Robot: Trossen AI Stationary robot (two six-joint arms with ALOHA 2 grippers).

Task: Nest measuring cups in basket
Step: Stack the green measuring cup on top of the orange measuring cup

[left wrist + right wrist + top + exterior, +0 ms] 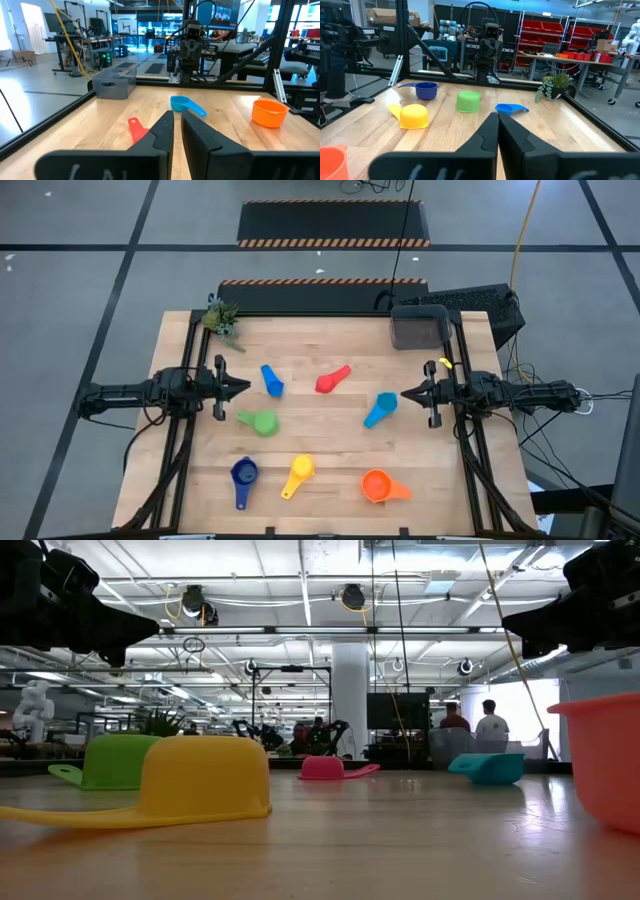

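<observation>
The wooden table [330,480] carries all items. The left arm [130,393] lies along the left edge, the right arm [520,394] along the right edge; both are raised above the surface and point toward the centre.

The dark grey basket [418,327] sits at the far right corner, empty as far as can be seen, near a black speckled object that is off the table, beyond the far edge. A small green plant [222,319] lies at the far left corner.

Cup positions:
- Orange cup [378,486]: near edge, right of centre, mouth up.
- Yellow cup [299,472]: near edge, centre, mouth down.
- Navy cup [243,474]: near edge, left of centre.
- Green cup [262,422]: left of centre, mouth down.
- Light blue cup [380,409]: right of centre.
- Red cup [331,380]: centre, toward the far edge.
- Blue cup [271,380]: left of the red cup.

Left gripper [244,388]: fingers nearly together with a narrow slit between them, grasping nothing. Right gripper [406,393]: fingers clenched, empty.

All seven cups lie apart from each other and outside the basket.
</observation>
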